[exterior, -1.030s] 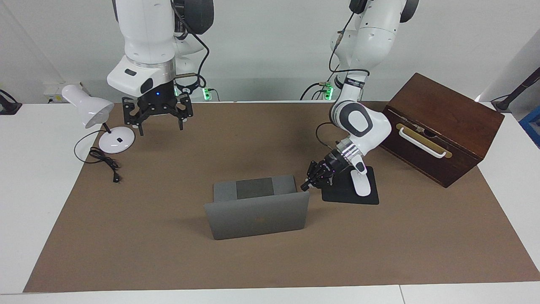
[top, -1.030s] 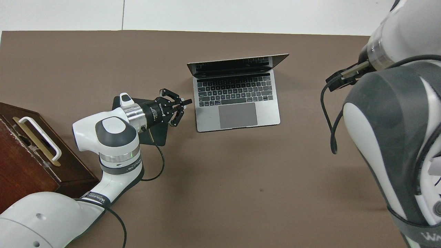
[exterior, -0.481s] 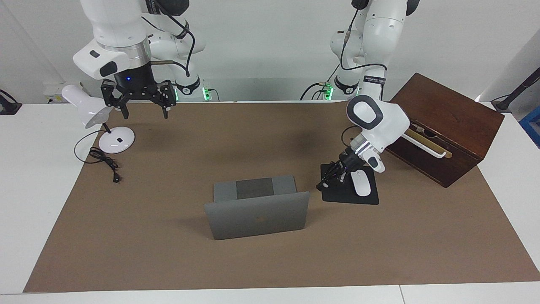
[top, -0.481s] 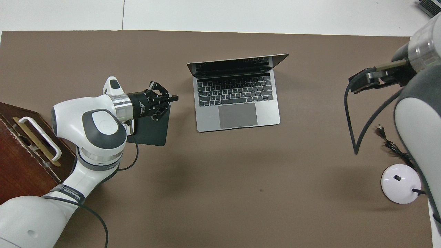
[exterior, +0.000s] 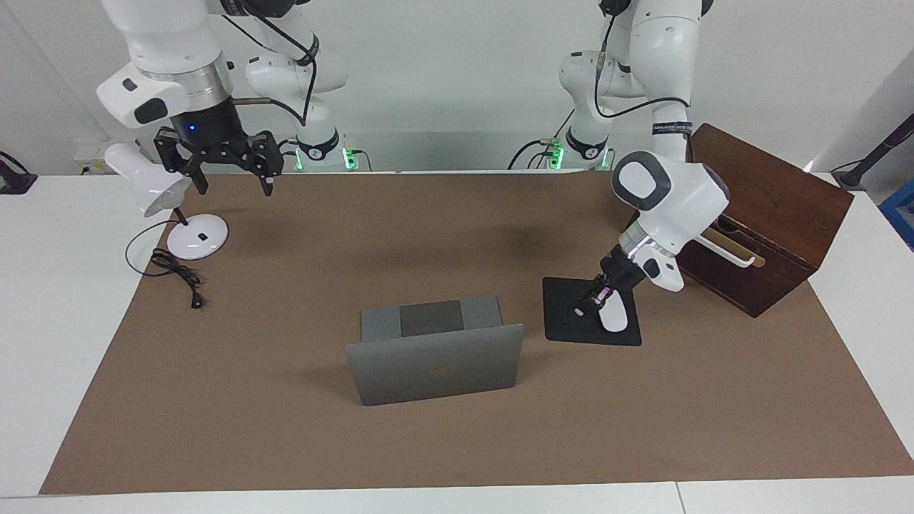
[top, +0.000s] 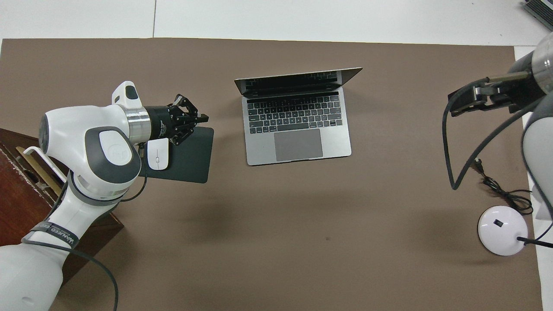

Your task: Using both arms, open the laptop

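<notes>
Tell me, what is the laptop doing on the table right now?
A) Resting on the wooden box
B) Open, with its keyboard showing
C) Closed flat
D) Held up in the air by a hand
B: the laptop stands on the brown mat with its lid raised, keys and trackpad showing in the overhead view, and neither hand touches it.

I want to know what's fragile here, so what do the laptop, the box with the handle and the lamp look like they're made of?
Laptop: probably metal, going by its matte silver-grey lid and thin, crisp edges.
Box: dark-stained wood with a low sheen and faint grain; its white handle may be plastic or painted metal.
Desk lamp: glossy white shade and base, likely plastic, though painted metal looks the same.
</notes>
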Tool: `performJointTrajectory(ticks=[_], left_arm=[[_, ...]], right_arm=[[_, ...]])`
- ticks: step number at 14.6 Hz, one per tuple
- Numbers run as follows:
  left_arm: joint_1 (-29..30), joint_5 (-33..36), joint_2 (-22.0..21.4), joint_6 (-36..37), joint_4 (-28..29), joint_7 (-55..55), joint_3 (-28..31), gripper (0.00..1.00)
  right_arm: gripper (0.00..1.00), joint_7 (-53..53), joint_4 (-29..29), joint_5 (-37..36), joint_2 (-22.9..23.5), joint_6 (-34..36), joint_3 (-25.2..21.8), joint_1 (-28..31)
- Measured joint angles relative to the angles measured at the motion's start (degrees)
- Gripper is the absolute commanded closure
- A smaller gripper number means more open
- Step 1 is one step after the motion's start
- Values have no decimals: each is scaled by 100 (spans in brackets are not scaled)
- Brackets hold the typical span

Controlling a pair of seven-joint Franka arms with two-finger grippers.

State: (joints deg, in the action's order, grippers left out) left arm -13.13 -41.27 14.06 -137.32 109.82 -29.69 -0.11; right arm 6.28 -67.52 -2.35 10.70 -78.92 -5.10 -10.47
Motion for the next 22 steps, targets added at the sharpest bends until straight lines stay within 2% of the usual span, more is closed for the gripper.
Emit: performJointTrajectory(ticks=[2,6,12,15,18,22], left_arm=[[11,840,-1,298,-295,-8,88,100],[97,1908,0,581,-475,7,164,100],[118,3294,-38,1592,-1029,23,328,100],[128,3709,-152,2013,-1096,154,345,100],[175,3844,-384,2575,-1165,479,345,100],[401,3859,-722,3181,-1171,856,265,100]], right_arm=[[0,0,0,103,-38,37,-1,131],[0,5,0,206,-61,92,-1,188],[0,7,-20,437,-140,283,-3,530],[0,7,-59,440,-146,314,-3,586],[0,7,-126,440,-235,316,-3,586],[0,7,-349,444,-694,316,9,561]])
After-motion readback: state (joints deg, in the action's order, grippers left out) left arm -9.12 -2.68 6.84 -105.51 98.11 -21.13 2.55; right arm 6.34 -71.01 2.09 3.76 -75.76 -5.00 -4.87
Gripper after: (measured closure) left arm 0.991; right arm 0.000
